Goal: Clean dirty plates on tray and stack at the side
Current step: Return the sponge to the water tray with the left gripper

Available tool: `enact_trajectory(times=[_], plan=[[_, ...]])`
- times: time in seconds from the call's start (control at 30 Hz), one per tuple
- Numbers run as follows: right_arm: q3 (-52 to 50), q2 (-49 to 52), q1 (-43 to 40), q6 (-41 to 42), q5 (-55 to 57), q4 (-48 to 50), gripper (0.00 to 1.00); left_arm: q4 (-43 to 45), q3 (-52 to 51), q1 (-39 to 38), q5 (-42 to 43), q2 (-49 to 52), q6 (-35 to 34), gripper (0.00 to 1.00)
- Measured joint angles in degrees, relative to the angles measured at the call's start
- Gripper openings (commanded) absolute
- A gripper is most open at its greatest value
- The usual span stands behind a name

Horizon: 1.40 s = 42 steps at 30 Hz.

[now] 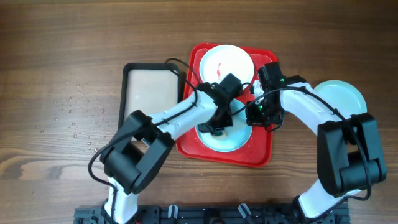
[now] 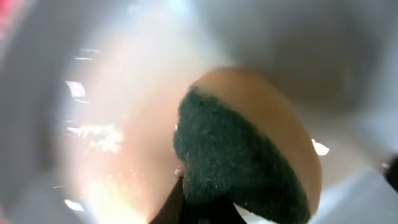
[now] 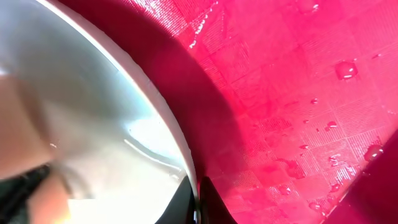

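Observation:
The red tray holds a white plate with a red smear at its back and a light turquoise plate at its front. My left gripper is shut on a green-and-tan sponge pressed onto the turquoise plate. My right gripper is shut on that plate's right rim, over the wet tray floor. A second turquoise plate lies on the table right of the tray.
A smaller black-rimmed beige tray lies just left of the red tray, under my left arm. Water droplets dot the wood at the left.

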Motion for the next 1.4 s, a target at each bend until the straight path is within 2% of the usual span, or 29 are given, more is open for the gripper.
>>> enact_trajectory(times=[0.1, 0.2, 0.4, 0.47, 0.6, 0.63, 0.67, 0.7, 0.8, 0.93, 0.97, 1.0, 1.03, 1.07, 1.1, 1.27, 1.4], plan=[[0.0, 0.0, 0.0, -0.1, 0.0, 0.0, 0.04, -5.3, -0.4, 1.4, -5.1, -1.0, -1.7, 0.04], [0.0, 0.0, 0.2, -0.1, -0.7, 0.1, 0.04, -6.9, -1.1, 3.3, -8.2, -3.0, -3.1, 0.04], [0.0, 0.0, 0.1, -0.1, -0.4, 0.0, 0.04, -10.1, -1.8, 8.2, -10.6, -17.5, -2.9, 0.04], [0.0, 0.0, 0.0, -0.1, -0.4, 0.3, 0.05, -13.8, -1.8, 11.7, -11.5, -23.5, -0.7, 0.04], [-0.1, 0.0, 0.0, -0.2, 0.0, 5.6, 0.04, -14.2, -3.1, 22.1, -13.5, -24.9, 9.1, 0.04], [-0.1, 0.0, 0.0, -0.3, -0.2, 5.7, 0.04, -12.4, -4.7, 24.0, -13.5, -25.0, 11.5, 0.13], [-0.1, 0.0, 0.0, -0.3, -0.3, 5.6, 0.04, -10.2, -7.0, 25.6, -13.4, -24.9, 13.5, 0.34], [-0.1, 0.0, 0.0, -0.3, -0.2, 5.2, 0.04, -9.5, -8.8, 26.6, -13.3, -24.7, 15.0, 0.43], [-0.6, -2.8, 0.5, 0.0, 2.3, 1.4, 0.04, -5.4, -16.2, 29.0, -12.6, -24.6, 16.7, 0.45], [-0.8, -17.7, 5.4, 1.9, 11.8, -1.1, 0.04, -4.0, -18.6, 30.9, -11.2, -24.7, 16.9, 0.5], [-0.8, -21.4, 7.6, 3.0, 14.8, -1.1, 0.04, -4.0, -18.4, 31.1, -10.0, -25.1, 17.1, 0.55], [-0.8, -23.6, 9.8, 4.2, 18.7, -1.1, 0.04, -4.0, -18.2, 31.2, -8.7, -26.0, 17.2, 0.61], [-0.8, -24.9, 12.0, 5.0, 22.7, -1.2, 0.04, -4.1, -17.8, 31.2, -7.2, -27.5, 17.4, 0.74], [-0.8, -26.1, 15.0, 6.0, 27.7, -1.4, 0.04, -4.0, -17.4, 31.2, -5.6, -29.2, 17.3, 0.92], [-0.8, -26.7, 18.0, 6.8, 32.3, -1.6, 0.04, -3.9, -16.9, 31.2, -4.0, -31.6, 17.6, 1.0], [-0.8, -26.8, 30.9, 9.8, 53.2, -2.9, 0.04, -5.3, -16.1, 31.2, 0.5, -42.6, 17.7, 1.0], [-0.8, -26.8, 36.1, 10.6, 61.4, -4.1, 0.04, -7.8, -16.0, 31.2, 1.3, -44.7, 17.7, 1.0]])
